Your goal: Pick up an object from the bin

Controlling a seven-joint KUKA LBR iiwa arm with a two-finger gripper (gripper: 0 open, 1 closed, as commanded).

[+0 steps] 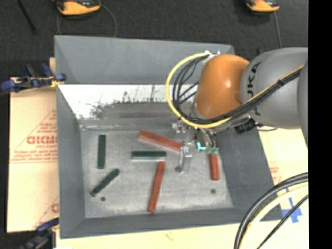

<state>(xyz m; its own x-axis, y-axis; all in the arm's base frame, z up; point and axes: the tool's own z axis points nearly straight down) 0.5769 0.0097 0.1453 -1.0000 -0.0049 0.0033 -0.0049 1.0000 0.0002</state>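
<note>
At the left of the bin [70, 154] lie an upright green stick [101, 151] and a slanted green stick [105, 182], then a flat green stick [149, 153] and a long red stick [155, 187]. The hand [182, 165] hangs over the right end of the tilted red stick [158, 140], the likeliest pick; whether it is spread or pressed together cannot be told. Align it across that stick's narrow width before lowering, clear of the right red stick [213, 166].

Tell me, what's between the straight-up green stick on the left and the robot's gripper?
In the camera view, another dark green stick lies crosswise between the upright green stick and the gripper.
</note>
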